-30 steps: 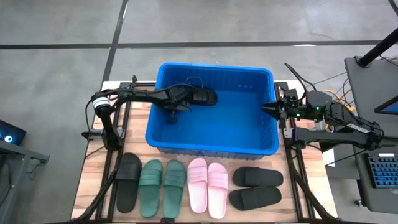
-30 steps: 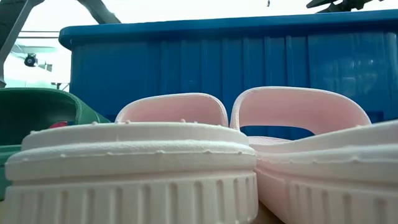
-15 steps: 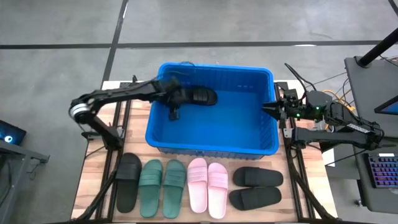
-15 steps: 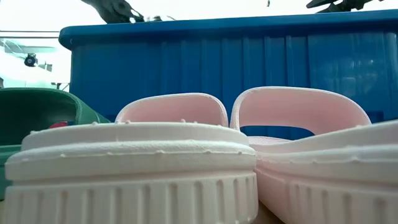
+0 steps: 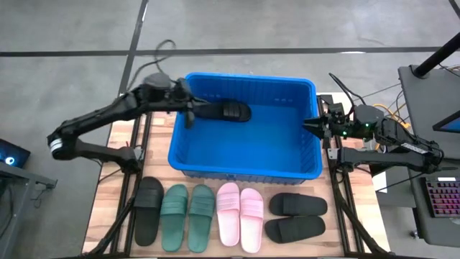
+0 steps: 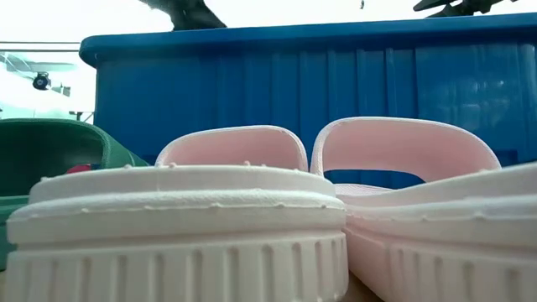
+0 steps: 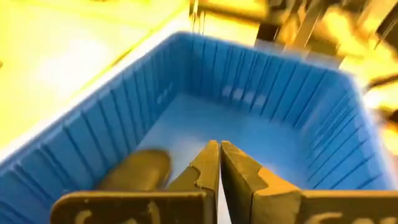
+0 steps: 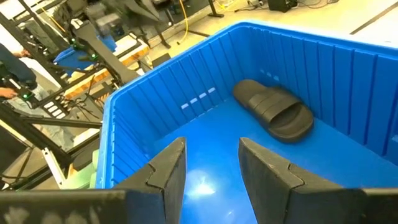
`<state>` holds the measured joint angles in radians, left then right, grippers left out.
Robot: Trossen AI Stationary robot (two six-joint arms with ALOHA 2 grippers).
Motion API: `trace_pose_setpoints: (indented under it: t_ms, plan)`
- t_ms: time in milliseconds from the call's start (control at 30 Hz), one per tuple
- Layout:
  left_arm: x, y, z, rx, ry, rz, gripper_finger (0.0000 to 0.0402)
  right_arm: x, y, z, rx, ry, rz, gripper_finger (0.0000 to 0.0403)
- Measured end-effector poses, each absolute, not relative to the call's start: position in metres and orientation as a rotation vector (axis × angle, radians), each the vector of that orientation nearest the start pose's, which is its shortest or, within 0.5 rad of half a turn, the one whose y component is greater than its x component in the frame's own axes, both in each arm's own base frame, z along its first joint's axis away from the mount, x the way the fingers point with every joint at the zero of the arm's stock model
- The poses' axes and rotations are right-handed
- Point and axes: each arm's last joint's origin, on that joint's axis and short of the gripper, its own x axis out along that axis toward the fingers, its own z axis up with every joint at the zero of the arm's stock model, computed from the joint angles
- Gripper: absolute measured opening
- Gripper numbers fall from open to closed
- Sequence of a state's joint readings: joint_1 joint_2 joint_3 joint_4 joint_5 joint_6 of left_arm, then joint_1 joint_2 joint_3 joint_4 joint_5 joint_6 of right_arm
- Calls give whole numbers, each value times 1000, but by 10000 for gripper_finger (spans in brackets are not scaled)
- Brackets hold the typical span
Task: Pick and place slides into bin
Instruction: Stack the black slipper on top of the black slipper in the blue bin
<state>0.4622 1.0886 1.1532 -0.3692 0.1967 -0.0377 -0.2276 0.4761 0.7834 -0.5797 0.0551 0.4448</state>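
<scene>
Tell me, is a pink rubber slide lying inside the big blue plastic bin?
No, only one black slide lies in the blue bin.

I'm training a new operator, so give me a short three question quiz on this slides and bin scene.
1. How many slides lie inside the bin?
2. True or false: the left gripper holds a slide.
3. Which slides sit nearest the table's left edge: A the pink pair, B the dark green pair, C a single black slide?

Key:
1. One, the black slide at the bin's far wall.
2. False; it is shut on nothing, over the bin's left rim.
3. C, the single black slide; the dark green pair and pink pair follow.
</scene>
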Motion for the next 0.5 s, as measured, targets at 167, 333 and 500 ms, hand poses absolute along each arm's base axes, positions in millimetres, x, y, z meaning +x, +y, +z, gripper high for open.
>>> trace_pose_setpoints:
  t_ms: [167,333,500]
  plan:
    - [181,82,417,-220,53,241,0,93,-23,329,461,212,-346,139]
    - [168,73,437,-180,-105,138,2,97,-25,328,458,225,-370,139]
    - [164,70,439,-212,-122,122,64,101,-26,326,460,243,-373,139]
